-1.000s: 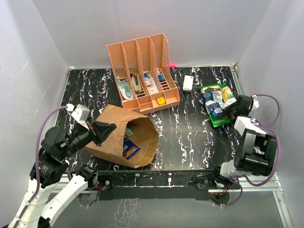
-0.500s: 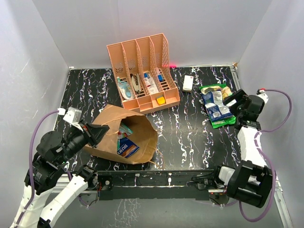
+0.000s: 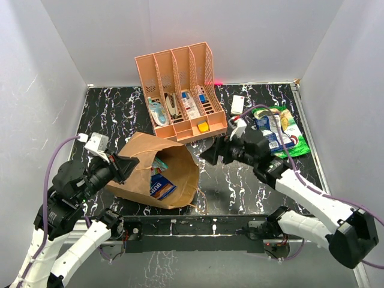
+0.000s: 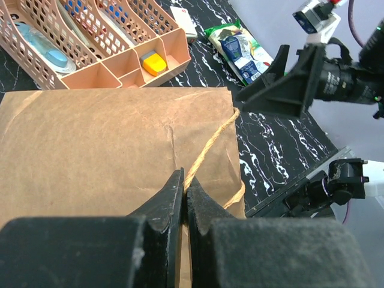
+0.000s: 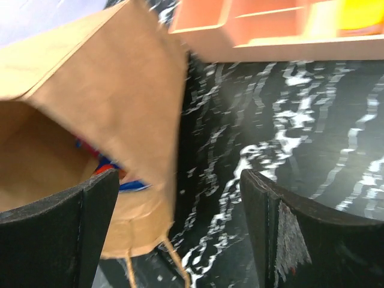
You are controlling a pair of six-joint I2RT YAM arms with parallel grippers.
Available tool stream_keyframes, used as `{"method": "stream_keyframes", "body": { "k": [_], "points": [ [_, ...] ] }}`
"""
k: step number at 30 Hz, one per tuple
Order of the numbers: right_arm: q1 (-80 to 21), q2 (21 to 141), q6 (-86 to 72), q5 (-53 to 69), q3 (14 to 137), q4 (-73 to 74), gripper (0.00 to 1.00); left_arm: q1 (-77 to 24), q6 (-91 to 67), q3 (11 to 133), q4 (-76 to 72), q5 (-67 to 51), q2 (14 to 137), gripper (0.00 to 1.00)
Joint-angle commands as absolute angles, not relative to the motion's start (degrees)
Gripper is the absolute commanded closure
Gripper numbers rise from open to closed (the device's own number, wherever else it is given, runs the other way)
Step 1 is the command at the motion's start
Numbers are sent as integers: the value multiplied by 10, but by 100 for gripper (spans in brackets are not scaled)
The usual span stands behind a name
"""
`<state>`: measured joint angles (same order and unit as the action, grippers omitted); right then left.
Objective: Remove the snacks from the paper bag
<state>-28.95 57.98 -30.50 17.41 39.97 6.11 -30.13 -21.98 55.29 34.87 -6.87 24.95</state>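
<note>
Paper bag (image 3: 144,159) is lying on its side on the bench (image 3: 222,186). Its long axis is running across from the left gripper (image 3: 123,165) toward the right gripper (image 3: 207,156), and its open mouth is facing the right one. There is one bag.

The left gripper is sitting over the bag's upturned side wall. Its jaws are pressing tight together on the thin loop handle (image 4: 210,141), which is lying folded back across the brown paper.

The right gripper is hovering just off the bag's mouth with its fingers (image 5: 60,231) spread wide, holding nothing. Straight ahead of it, inside the mouth, two snacks are showing. One is a dark blue packet (image 3: 161,188) with white print, lying lowest. The other is a teal packet (image 3: 159,163), deeper in behind it.

Behind the right gripper, past its wrist, one green chip bag (image 3: 295,143) is lying flat. At least two dark blue packets (image 3: 271,138) are resting on it, and the arm is covering part of that pile.

Beyond both grippers, one orange slotted rack (image 3: 180,72) is standing upright. One white box (image 3: 238,105) is lying just beside it, on the right gripper's side.
</note>
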Motion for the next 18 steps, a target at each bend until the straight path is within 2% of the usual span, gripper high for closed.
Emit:
{"method": "stream_keyframes", "body": {
  "k": [1, 9, 11, 14, 18],
  "points": [
    [-412, 538, -308, 120, 395, -2, 17, -303, -217, 548, 376, -82, 252, 100],
    [-582, 566, -275, 37, 367, -97, 27, -302, -229, 543, 366, -77, 246, 100],
    [-619, 607, -270, -2, 374, -106, 29, -303, -229, 548, 357, -75, 252, 100],
    [-658, 681, -263, -47, 392, -126, 39, -303, -224, 555, 348, -66, 260, 100],
    [-723, 785, -244, -106, 458, -124, 39, -303, -212, 578, 347, -37, 270, 100]
  ]
}}
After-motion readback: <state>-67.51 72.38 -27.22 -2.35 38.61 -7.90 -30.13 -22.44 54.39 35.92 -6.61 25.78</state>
